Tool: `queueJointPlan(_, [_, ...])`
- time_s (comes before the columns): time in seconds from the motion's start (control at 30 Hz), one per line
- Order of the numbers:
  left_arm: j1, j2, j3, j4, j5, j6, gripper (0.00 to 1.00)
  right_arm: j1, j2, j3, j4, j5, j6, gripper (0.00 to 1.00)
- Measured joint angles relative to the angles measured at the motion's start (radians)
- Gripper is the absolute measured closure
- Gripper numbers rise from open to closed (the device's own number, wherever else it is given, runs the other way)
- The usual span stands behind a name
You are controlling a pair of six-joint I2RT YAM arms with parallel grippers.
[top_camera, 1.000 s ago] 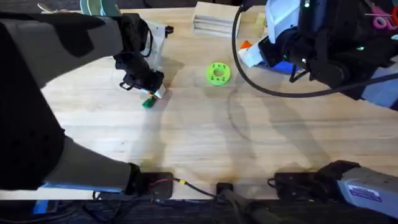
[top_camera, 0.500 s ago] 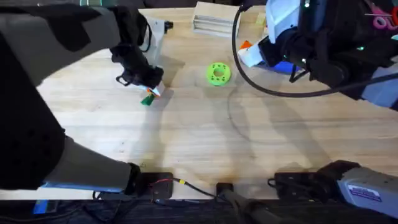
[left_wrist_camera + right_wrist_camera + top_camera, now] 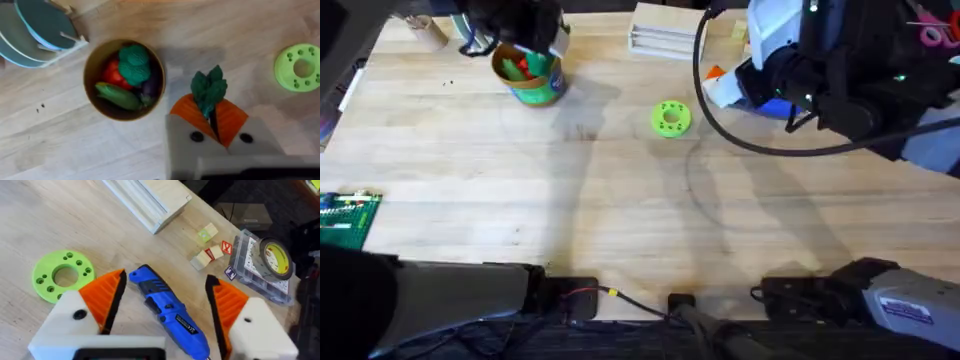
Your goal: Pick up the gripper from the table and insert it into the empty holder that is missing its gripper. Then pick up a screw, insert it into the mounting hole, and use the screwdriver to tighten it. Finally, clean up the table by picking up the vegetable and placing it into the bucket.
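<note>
Gripping the vegetable [image 3: 209,90] in closed jaws, the left gripper [image 3: 210,116] is hanging beside the bucket [image 3: 97,102] — releasing here risks dropping it onto the worktop [image 3: 620,230]. Right gripper [image 3: 162,305] jaws are standing open astride the screwdriver [image 3: 172,315].

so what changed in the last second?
The left gripper, shut on a green vegetable, lifted it off the table and carried it away from the arms' bases and left, ending beside the bucket, not yet over it. The right gripper, the blue screwdriver and the green disc stayed put.
</note>
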State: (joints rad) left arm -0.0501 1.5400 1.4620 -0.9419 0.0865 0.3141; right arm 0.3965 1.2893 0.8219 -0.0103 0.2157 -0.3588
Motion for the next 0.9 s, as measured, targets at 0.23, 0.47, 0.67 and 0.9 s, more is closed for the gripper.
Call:
queueJointPlan(0.23, [0.042,-0.018,0.007,0.107,0.000,-0.070,0.989,0.000,0.000,0.000,-0.009,0.000,0.000,0.010])
queueJointPlan(0.47, [0.087,-0.017,0.007,0.209,-0.009,-0.242,0.990,0.000,0.000,0.000,-0.028,0.000,0.000,0.010])
queueJointPlan(0.67, [0.113,-0.015,0.007,0.238,-0.086,-0.412,0.990,0.000,0.000,0.000,-0.028,0.000,0.000,0.010])
queueJointPlan(0.9, [0.116,0.042,0.007,0.243,-0.137,-0.493,0.990,0.000,0.000,0.000,-0.028,0.000,0.000,0.010])
